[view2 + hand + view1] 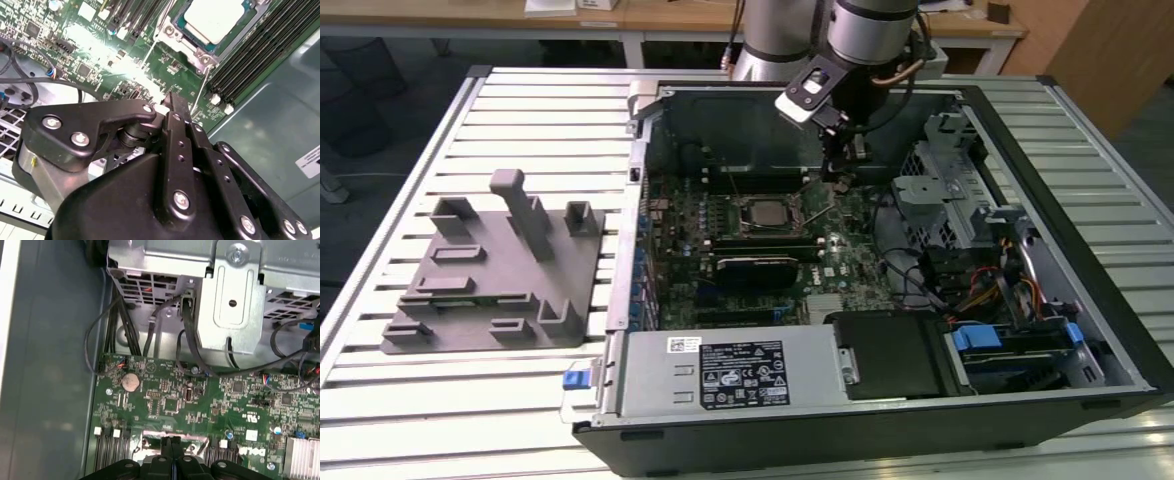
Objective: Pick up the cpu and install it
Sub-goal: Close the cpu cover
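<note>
Jaws are pressing flat together, gripping nothing, as you are seeing in the second wrist view. Your black gripper [172,100] is hanging low over the green motherboard [851,262] inside the open black computer case [854,440]. The flat, square, silver-topped cpu [767,212] is sitting in its socket, near the fingertips, toward the exterior view's left.

Bright, even overhead light fills the exterior view: the table [400,400] slats shine pale, the grey fixture [480,290] throws soft shadows, and the inside of the computer case [707,130] is darker. In the second wrist view white glare burns out a patch of the motherboard [100,37] and the cpu [216,17] gleams. In the first wrist view the case wall is dim and the metal bracket [232,305] is bright.
</note>
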Robot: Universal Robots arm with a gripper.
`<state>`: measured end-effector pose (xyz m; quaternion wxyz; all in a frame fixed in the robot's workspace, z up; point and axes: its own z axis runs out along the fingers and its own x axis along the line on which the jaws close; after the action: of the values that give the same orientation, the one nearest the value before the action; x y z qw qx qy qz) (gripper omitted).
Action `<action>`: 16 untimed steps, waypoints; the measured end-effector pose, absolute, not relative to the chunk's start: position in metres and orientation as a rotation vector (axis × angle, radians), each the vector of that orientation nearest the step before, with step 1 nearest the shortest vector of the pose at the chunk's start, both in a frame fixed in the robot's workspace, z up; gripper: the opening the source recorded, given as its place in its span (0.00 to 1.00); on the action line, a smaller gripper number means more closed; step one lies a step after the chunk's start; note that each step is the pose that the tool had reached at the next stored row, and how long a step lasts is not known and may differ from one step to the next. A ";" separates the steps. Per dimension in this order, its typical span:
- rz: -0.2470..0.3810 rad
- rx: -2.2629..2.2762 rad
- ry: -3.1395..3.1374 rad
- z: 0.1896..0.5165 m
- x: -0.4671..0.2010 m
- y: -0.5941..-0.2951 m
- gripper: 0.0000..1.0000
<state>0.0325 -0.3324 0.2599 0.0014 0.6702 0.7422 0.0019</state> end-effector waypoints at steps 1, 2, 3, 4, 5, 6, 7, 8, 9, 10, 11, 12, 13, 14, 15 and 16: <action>0.006 2.103 2.330 0.260 0.034 -0.332 0.11; 0.006 2.102 2.331 0.260 0.035 -0.332 0.11; 0.006 2.102 2.331 0.259 0.036 -0.332 0.11; 0.006 2.101 2.332 0.259 0.037 -0.332 0.11; 0.006 2.100 2.332 0.259 0.038 -0.332 0.11; 0.006 2.100 2.333 0.259 0.039 -0.332 0.11; 0.006 2.100 2.333 0.259 0.040 -0.332 0.11; 0.006 2.100 2.333 0.259 0.041 -0.332 0.11; 0.006 2.100 2.333 0.258 0.042 -0.332 0.11; 0.006 2.100 2.333 0.258 0.043 -0.332 0.11; 0.006 2.100 2.333 0.258 0.043 -0.332 0.11; 0.006 2.100 2.333 0.258 0.044 -0.332 0.11; 0.006 2.100 2.333 0.258 0.045 -0.332 0.11; 0.006 2.099 2.333 0.258 0.046 -0.332 0.11; 0.006 2.099 2.333 0.257 0.047 -0.332 0.11; 0.006 2.100 2.333 0.257 0.048 -0.332 0.11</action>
<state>0.0482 -0.3323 0.2572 0.0015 0.6689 0.7433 0.0019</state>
